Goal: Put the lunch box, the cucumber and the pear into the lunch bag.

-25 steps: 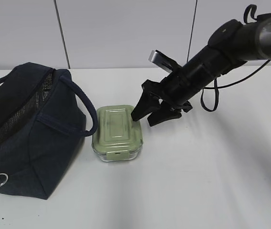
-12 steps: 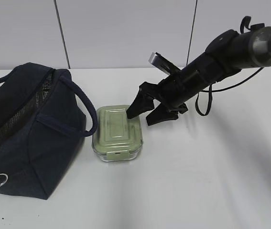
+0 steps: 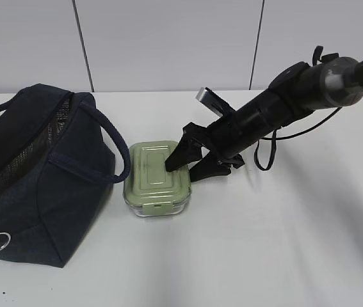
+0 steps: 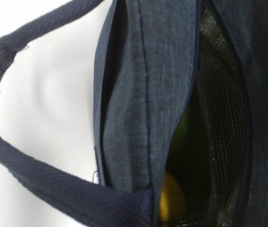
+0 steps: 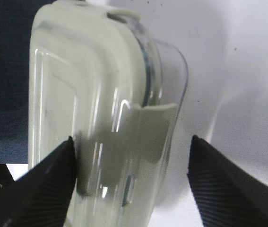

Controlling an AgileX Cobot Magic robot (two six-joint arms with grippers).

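My right gripper (image 3: 193, 163) gapes wide astride the box's (image 3: 156, 176) near end, one finger over its lid; bag (image 3: 37, 173) beyond. Left gripper unseen, can't tell.

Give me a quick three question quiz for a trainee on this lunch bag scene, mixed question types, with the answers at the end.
1. True or false: the right tool is shut on the lunch box.
2. Which is still outside the bag? A) pear B) lunch box C) cucumber
3. Fill in: the box stands on the table to the ____ of the bag in the exterior view.

Key:
1. False; its jaws are open, one over the lid, one beside the box.
2. B; the left wrist view shows the pear and something green inside.
3. right
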